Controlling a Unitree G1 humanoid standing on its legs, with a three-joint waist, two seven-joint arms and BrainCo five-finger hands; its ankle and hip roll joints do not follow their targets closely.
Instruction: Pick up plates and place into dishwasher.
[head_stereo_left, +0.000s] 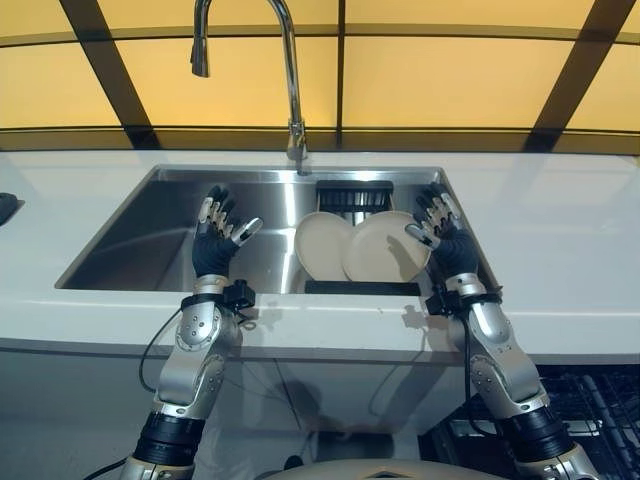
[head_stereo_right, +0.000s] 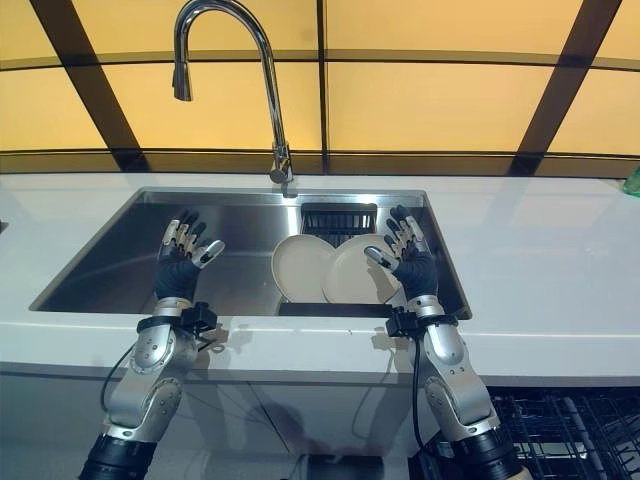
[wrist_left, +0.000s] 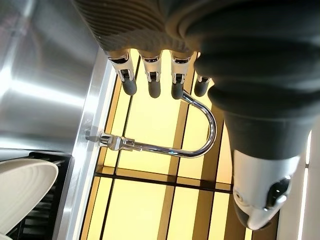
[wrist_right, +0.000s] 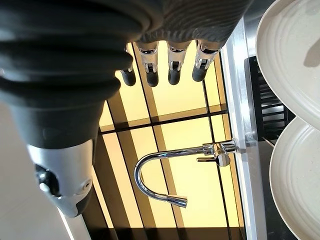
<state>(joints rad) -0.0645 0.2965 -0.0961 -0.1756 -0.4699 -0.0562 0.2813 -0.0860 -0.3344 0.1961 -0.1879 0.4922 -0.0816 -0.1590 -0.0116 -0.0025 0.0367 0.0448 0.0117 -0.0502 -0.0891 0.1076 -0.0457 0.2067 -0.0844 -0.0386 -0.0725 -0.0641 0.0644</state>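
We held both hands over the sink (head_stereo_left: 130, 235), palms facing each other and empty. The left hand (head_stereo_left: 213, 245) had its fingers spread wide above the bare basin; the right hand (head_stereo_left: 445, 243), fingers just as loose, hovered just beside the nearer of two plates (head_stereo_left: 385, 248). Both plates leaned on edge in a dark rack (head_stereo_left: 355, 195) below the tap (head_stereo_left: 290, 80), the left plate (head_stereo_left: 322, 243) partly behind the right. The dishwasher rack (head_stereo_right: 570, 420) showed low on our right. We judged the risks plain: smooth, tilted plates could slip from a shallow pinch, or one lifted carelessly could knock its neighbour flat against the steel. The sink's rim could also catch a plate's edge. We could read no brand, label or writing.
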